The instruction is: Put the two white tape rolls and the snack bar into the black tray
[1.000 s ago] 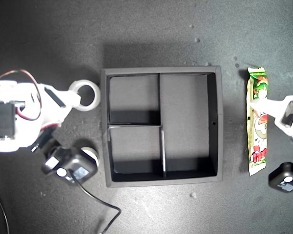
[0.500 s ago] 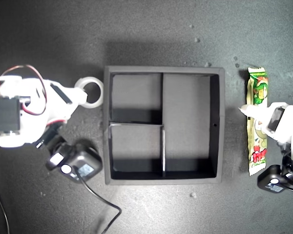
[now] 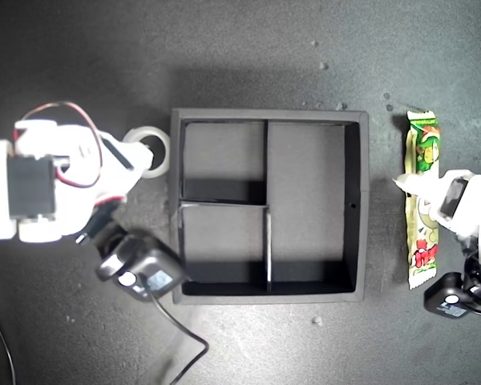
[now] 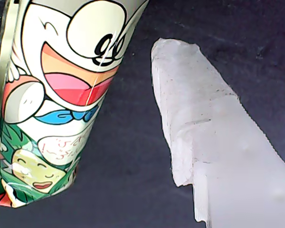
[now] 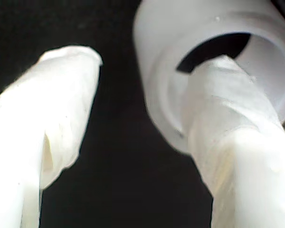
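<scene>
Since a second ago, my second gripper (image 5: 133, 95) has slid toward the black tray (image 3: 268, 293), jaws wide, one finger (image 5: 228, 118) through the tape roll (image 3: 151, 150) beside its wall. Across it, my first gripper (image 3: 409, 183) hovers wide over the snack bar (image 3: 422, 200).

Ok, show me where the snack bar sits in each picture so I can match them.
Exterior view: the snack bar lies lengthwise at the exterior view's right, apart from the black tray.
First wrist view: its cartoon wrapper fills one side, beside a white finger.
Second wrist view: not in it.
Shared landmark: my first gripper's white finger at the wrapper.
</scene>
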